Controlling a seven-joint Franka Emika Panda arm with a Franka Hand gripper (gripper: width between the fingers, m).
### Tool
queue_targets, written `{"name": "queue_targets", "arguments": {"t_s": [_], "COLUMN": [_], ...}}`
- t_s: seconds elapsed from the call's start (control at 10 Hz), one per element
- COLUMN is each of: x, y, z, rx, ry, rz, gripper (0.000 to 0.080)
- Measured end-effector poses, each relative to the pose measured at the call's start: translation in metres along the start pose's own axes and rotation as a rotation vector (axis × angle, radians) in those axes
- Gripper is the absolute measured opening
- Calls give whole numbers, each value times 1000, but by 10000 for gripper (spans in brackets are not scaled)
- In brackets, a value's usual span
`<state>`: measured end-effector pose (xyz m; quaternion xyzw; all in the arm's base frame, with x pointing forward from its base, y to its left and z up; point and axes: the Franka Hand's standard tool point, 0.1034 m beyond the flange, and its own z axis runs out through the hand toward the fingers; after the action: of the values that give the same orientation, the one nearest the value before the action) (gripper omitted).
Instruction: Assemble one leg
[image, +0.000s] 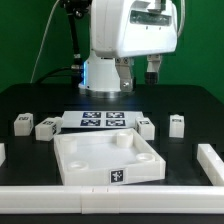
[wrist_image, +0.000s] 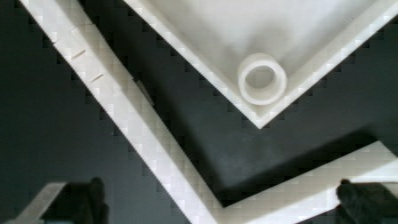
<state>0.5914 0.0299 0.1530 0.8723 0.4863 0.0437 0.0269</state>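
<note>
**Tool wide open and empty, all four legs sitting on the tabletop**

Quick rundown. In the wrist view the tool (wrist_image: 217, 202) has its two dark fingertips (wrist_image: 71, 200) spread far apart at the picture's edges, and there's nothing between them, just black tabletop (wrist_image: 267, 150) and a white rail (wrist_image: 121, 110) underneath. So it's gripping nothing.

That same view looks down on one corner of the big white tray piece (wrist_image: 249, 40), with its round socket (wrist_image: 263, 78) facing up.

In the exterior view the tool (image: 125, 30) hangs high over the front right. The tray piece (image: 108, 158) lies flat just in front of the marker board, with a tag (image: 118, 177) on its near face.

The legs are all loose on the tabletop (image: 190, 100):
- first leg (image: 22, 123), far out on the exterior view's left
- second leg (image: 46, 127), beside the board's left end
- third leg (image: 146, 127), just beside the board's right end
- fourth leg (image: 177, 122), further right

None sits in a socket, and all are well apart from the tool.
</note>
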Motion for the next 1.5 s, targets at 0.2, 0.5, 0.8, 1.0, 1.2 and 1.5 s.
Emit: {"name": "queue_targets", "arguments": {"t_s": [0.2, 0.5, 0.8, 1.0, 1.2, 1.5], "x": [0, 0, 0, 0, -11, -33], "y": [0, 0, 0, 0, -5, -18], "z": [0, 0, 1, 1, 5, 29], "rx": [0, 1, 1, 1, -12, 17], "ry": [0, 0, -1, -1, 7, -6], "rz": [0, 0, 0, 0, -152, -427], "gripper": [650, 650, 650, 650, 650, 650]}}
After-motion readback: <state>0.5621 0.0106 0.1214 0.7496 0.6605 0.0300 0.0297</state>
